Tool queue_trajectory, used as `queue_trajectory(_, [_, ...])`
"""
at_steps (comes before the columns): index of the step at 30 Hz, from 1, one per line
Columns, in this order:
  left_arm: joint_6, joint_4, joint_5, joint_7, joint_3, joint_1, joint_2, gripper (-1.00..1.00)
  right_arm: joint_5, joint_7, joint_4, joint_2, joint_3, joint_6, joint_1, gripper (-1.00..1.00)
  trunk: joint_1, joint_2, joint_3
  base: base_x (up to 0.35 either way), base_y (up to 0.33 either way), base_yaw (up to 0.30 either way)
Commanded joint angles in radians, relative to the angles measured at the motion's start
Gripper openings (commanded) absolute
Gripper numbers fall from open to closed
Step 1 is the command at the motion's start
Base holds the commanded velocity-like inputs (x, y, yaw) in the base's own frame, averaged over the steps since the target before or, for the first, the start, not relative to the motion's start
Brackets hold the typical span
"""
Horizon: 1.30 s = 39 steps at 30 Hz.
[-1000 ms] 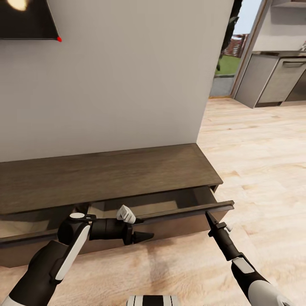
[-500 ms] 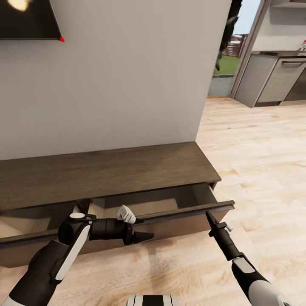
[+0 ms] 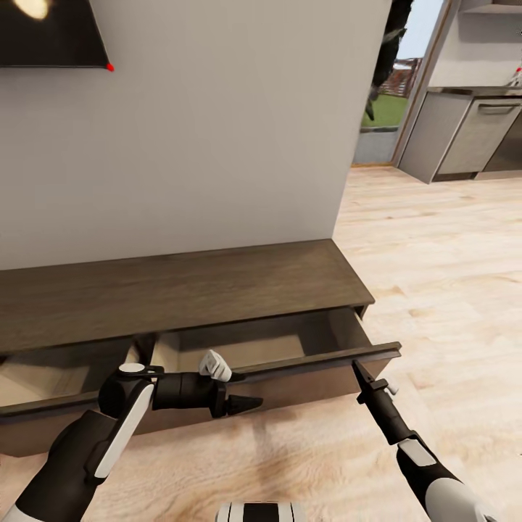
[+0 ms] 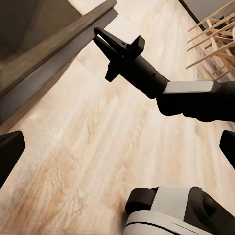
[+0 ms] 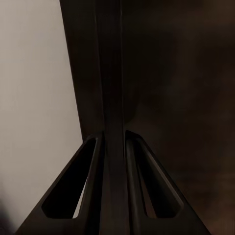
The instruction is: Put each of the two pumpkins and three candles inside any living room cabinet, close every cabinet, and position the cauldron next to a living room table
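Observation:
The long dark brown cabinet stands against the white wall. Its right drawer front is pulled out, showing a pale wood interior with nothing visible in it. My right gripper is shut on the right end of that front; the right wrist view shows its fingers on either side of the dark board's edge. The left drawer also stands partly open. My left gripper hangs open just in front of the drawer front, holding nothing. The pumpkins, candles and cauldron are out of view.
A dark TV screen hangs on the wall at upper left. Pale wood floor stretches right toward a doorway and grey kitchen units. Wooden chair legs show in the left wrist view. My base sits below.
The right drawer shows slightly more of its pale interior than a second ago, and the whole view has shifted a little. Both grippers keep their places in the picture.

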Motion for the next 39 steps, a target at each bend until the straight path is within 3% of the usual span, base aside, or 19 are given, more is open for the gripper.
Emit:
queue_trajectory(1, [0.004, 0.0, 0.003, 0.0, -0.001, -0.001, 0.0, 1.0, -0.008, 0.073, 0.002, 0.017, 0.039, 0.021, -0.001, -1.0, -0.001, 0.0, -0.001, -0.184, 0.0, 0.0])
queue_trajectory(39, [0.003, 0.001, 0.003, 0.0, -0.002, -0.001, 0.0, 1.0, -0.007, 0.073, 0.002, 0.015, 0.039, 0.021, -0.001, -1.0, -0.001, 0.0, -0.001, -0.064, 0.0, 0.0])
